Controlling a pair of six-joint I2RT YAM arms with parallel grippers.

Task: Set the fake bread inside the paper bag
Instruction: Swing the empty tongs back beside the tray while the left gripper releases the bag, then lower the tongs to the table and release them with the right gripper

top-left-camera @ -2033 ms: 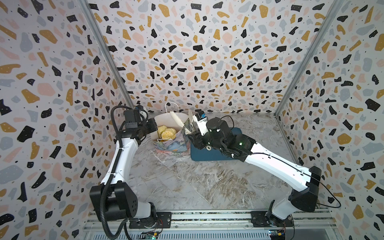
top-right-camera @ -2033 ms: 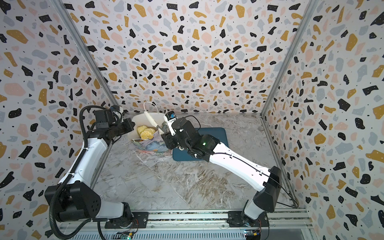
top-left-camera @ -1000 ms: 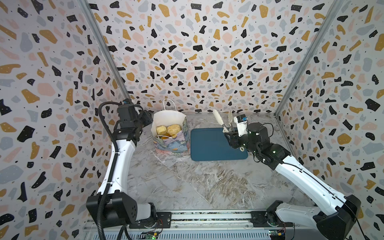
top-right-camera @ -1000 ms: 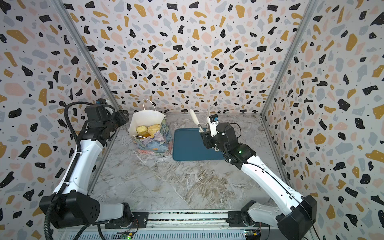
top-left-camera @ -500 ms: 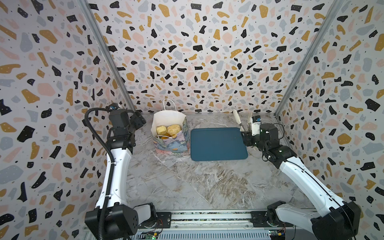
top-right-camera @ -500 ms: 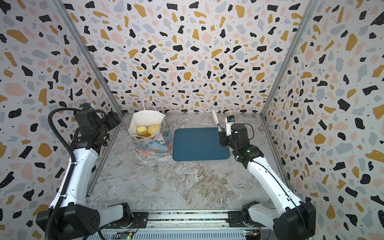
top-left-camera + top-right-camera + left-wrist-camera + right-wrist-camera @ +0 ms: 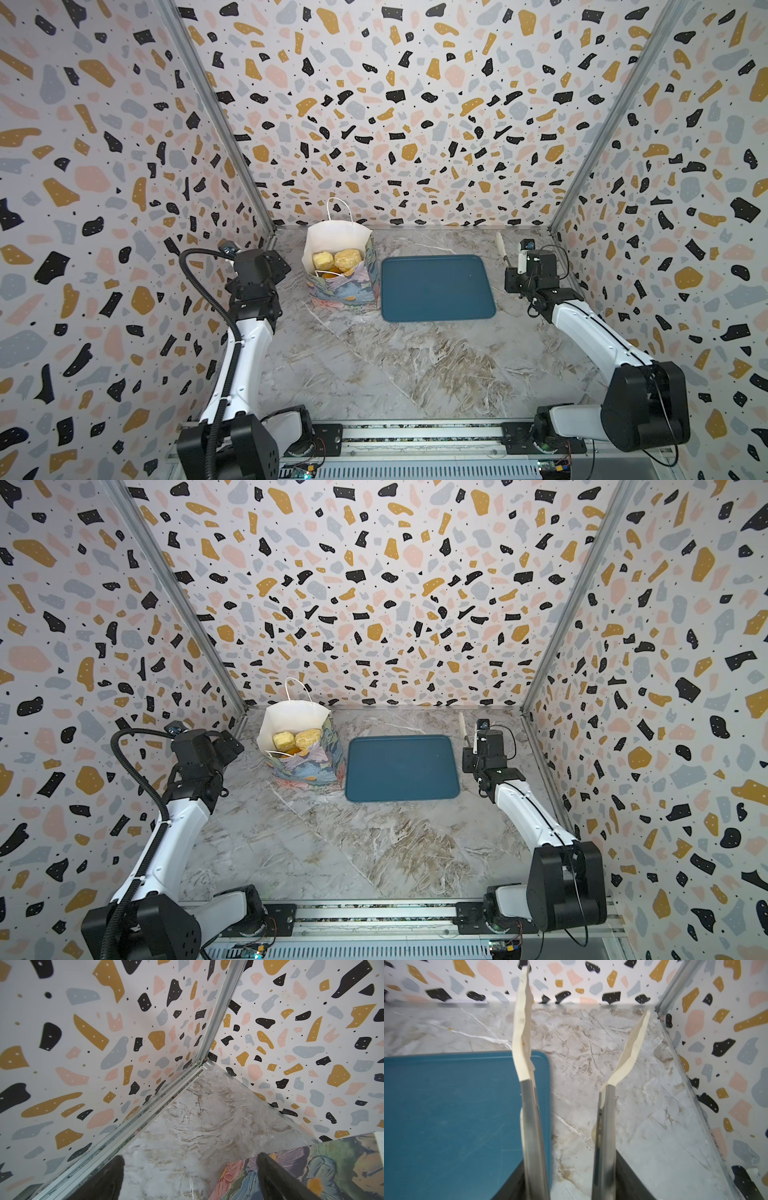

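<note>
Bumpy golden fake bread (image 7: pixel 334 259) sits inside the upright floral paper bag (image 7: pixel 343 289), just beside a smooth, flat blue tray (image 7: pixel 436 289). The left gripper (image 7: pixel 190 1157) gapes empty; the right gripper (image 7: pixel 569 1178) clamps cream-tipped metal tongs (image 7: pixel 529 1115).

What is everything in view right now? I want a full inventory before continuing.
fake bread: at least three showing, pale yellow to golden-orange, inside the paper bag
paper bag: one, floral outside and white inside, upright at the back left of the table
tray: one, dark blue, nothing on it, just right of the bag
tongs: one pair, steel arms with cream tips, by the tray's back right corner
table: one, grey-brown marble pattern
walls: three, terrazzo print, around the table
left gripper: one, black, jaws open and holding nothing, left of the bag
right gripper: one, black, jaws closed on the tongs, right of the tray
</note>
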